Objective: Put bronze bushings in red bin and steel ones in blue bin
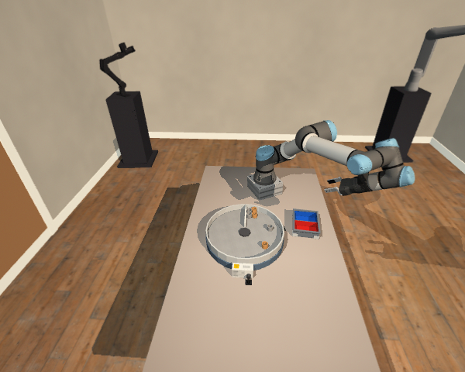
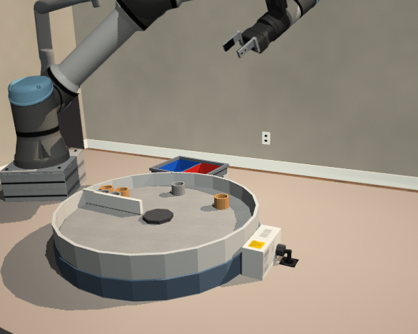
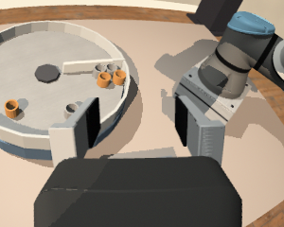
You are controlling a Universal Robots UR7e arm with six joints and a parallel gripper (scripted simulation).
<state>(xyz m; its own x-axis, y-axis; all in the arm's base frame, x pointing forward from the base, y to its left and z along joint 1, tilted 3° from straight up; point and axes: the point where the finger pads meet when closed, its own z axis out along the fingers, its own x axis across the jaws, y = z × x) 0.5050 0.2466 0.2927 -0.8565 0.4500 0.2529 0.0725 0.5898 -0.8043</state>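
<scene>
The turntable (image 1: 227, 253) (image 2: 148, 266) carries a lone bronze bushing (image 1: 264, 243) (image 2: 221, 202) (image 3: 11, 111) and a lone steel bushing (image 1: 270, 227) (image 2: 177, 188) (image 3: 71, 109), both upright. Two more bronze bushings, one nearer the hub (image 3: 103, 79) and one nearer the rim (image 3: 119, 78), cluster with two steel ones (image 3: 98, 71) (image 3: 112, 68) beside the divider. The blue bin (image 1: 305, 216) (image 2: 176, 165) and red bin (image 1: 306, 225) (image 2: 203, 168) show no bushing; their floors are partly hidden in the exterior view. My gripper (image 1: 327, 186) (image 2: 232, 51) (image 3: 137, 113) is open and empty, high up beyond the bins' side of the table.
A white divider (image 1: 246, 216) (image 2: 111, 202) (image 3: 80, 67) stands across the turntable from near the dark hub (image 1: 244, 232) (image 2: 158, 216) (image 3: 47, 73) to the raised rim. A white control box (image 1: 242, 270) (image 2: 261, 251) sits at its front. The robot base (image 1: 264, 187) (image 2: 37, 183) stands behind it.
</scene>
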